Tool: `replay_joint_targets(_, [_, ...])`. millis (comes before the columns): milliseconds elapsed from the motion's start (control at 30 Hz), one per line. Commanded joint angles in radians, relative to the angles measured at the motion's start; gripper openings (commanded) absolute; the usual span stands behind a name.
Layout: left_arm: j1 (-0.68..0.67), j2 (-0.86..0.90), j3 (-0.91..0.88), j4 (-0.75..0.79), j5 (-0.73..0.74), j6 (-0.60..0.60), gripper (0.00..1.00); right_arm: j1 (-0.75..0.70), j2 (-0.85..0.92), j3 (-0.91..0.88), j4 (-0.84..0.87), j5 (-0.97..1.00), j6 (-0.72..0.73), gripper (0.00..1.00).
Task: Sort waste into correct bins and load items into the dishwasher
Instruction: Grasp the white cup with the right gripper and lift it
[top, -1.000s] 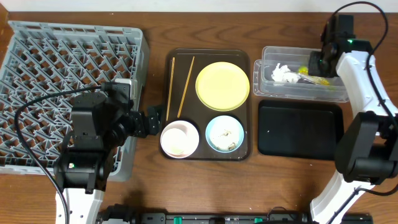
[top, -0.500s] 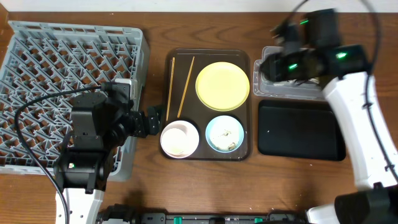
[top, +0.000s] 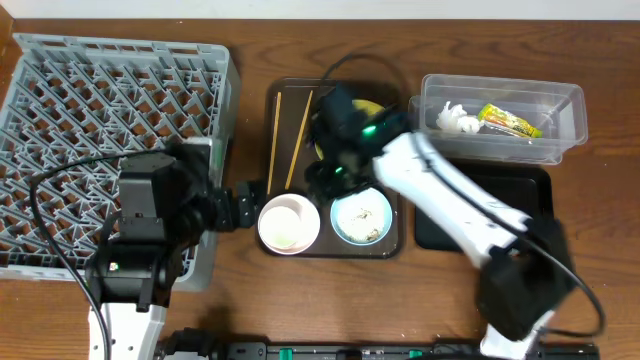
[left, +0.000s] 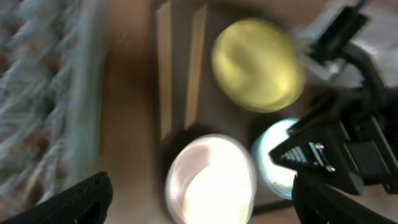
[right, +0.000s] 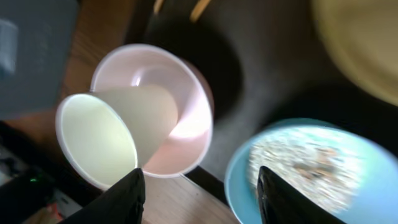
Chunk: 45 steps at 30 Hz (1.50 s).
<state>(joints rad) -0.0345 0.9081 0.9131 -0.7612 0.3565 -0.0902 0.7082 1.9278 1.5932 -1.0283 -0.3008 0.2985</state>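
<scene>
The left arm (top: 150, 225) sits low and closest in, between the dish rack (top: 100, 110) and the brown tray (top: 325, 246). Its jaws are spread wide and empty, aimed at the pinkish bowl (right: 186, 106) from just beside that bowl's rack-side rim; the blurred wrist view does not show whether they touch. In that bowl the white cup (right: 118, 134) stands upright, mouth up. The blue bowl (right: 235, 180) stands just beside it, with rice scraps (right: 305, 158) scattered over its bottom.

The right arm (top: 440, 190) stretches diagonally from its base across the black tray (top: 525, 185), its wrist turned down over the brown tray. Its jaws gape wide, holding nothing, above the gap between the two bowls. The scraps look like the only waste not yet binned, so the blue bowl seems the likely next target. The right arm is the nearer one and would need only a short sideways shift and a drop onto the rim. A round bowl has no long axis, so any point on the rim would serve.

Beyond the bowls, the two chopsticks (top: 299, 140) lie side by side, pointing away from the robot. The yellow plate (left: 255, 65) rests beside them. Farthest back on the tabletop (top: 600, 200), the clear tub (top: 570, 100) holds the tissue (top: 452, 118) and the wrapper (top: 508, 121).
</scene>
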Motion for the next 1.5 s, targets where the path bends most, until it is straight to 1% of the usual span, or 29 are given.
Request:
replay_joint_targets(0, [0.039, -0.002, 0.026, -0.101, -0.299, -0.122, 0.92, 0.046, 0.055, -0.006, 0.014, -0.017, 0.023, 0.54])
replay_joint_targets(67, [0.068, -0.002, 0.026, -0.150, -0.380, -0.171, 0.92, 0.068, 0.072, -0.006, 0.027, -0.039, 0.006, 0.54])
replay_joint_targets(100, [0.086, -0.003, 0.026, -0.161, -0.384, -0.183, 0.93, 0.079, 0.076, -0.006, 0.036, -0.048, -0.004, 0.54])
replay_joint_targets(200, [0.121, -0.003, 0.026, -0.164, -0.383, -0.212, 0.93, 0.099, 0.079, -0.006, 0.058, -0.036, -0.008, 0.54])
replay_joint_targets(333, [0.124, -0.003, 0.025, -0.158, -0.383, -0.212, 0.93, 0.104, 0.081, -0.006, 0.060, 0.030, -0.006, 0.49])
replay_joint_targets(400, [0.124, -0.003, 0.025, -0.158, -0.383, -0.212, 0.93, 0.098, 0.080, -0.005, 0.061, 0.052, 0.000, 0.47])
replay_joint_targets(467, [0.124, -0.003, 0.025, -0.158, -0.345, -0.211, 0.93, 0.079, 0.079, -0.001, 0.064, 0.074, 0.001, 0.47])
replay_joint_targets(600, [0.124, -0.001, 0.025, -0.158, -0.311, -0.212, 0.93, 0.041, 0.062, 0.003, 0.056, 0.056, -0.013, 0.46])
replay_joint_targets(667, [0.124, 0.000, 0.025, -0.158, -0.311, -0.212, 0.92, 0.030, 0.043, 0.003, 0.057, 0.011, -0.060, 0.46])
replay_joint_targets(800, [0.123, 0.000, 0.025, -0.158, -0.311, -0.258, 0.92, 0.035, 0.006, 0.003, 0.072, -0.124, -0.260, 0.47])
replay_joint_targets(867, [0.123, 0.001, 0.025, -0.158, -0.312, -0.263, 0.92, 0.051, 0.002, 0.003, 0.068, -0.115, -0.278, 0.46])
replay_joint_targets(1133, [0.123, 0.035, 0.024, -0.165, -0.311, -0.263, 0.92, 0.107, 0.005, 0.000, 0.069, -0.115, -0.278, 0.41])
replay_joint_targets(1200, [0.123, 0.047, 0.024, -0.166, -0.303, -0.262, 0.92, 0.126, 0.011, -0.009, 0.076, -0.105, -0.268, 0.37])
replay_joint_targets(1267, [0.123, 0.058, 0.024, -0.166, -0.270, -0.262, 0.92, 0.149, 0.021, -0.031, 0.093, -0.021, -0.190, 0.33])
replay_joint_targets(1300, [0.123, 0.064, 0.024, -0.166, -0.252, -0.261, 0.92, 0.166, 0.032, -0.060, 0.118, 0.048, -0.122, 0.29])
replay_joint_targets(1433, [0.123, 0.063, 0.024, -0.166, -0.232, -0.259, 0.92, 0.177, 0.054, -0.125, 0.206, 0.060, -0.052, 0.27])
replay_joint_targets(1467, [0.123, 0.063, 0.024, -0.166, -0.229, -0.258, 0.91, 0.176, 0.057, -0.143, 0.231, 0.061, -0.034, 0.23])
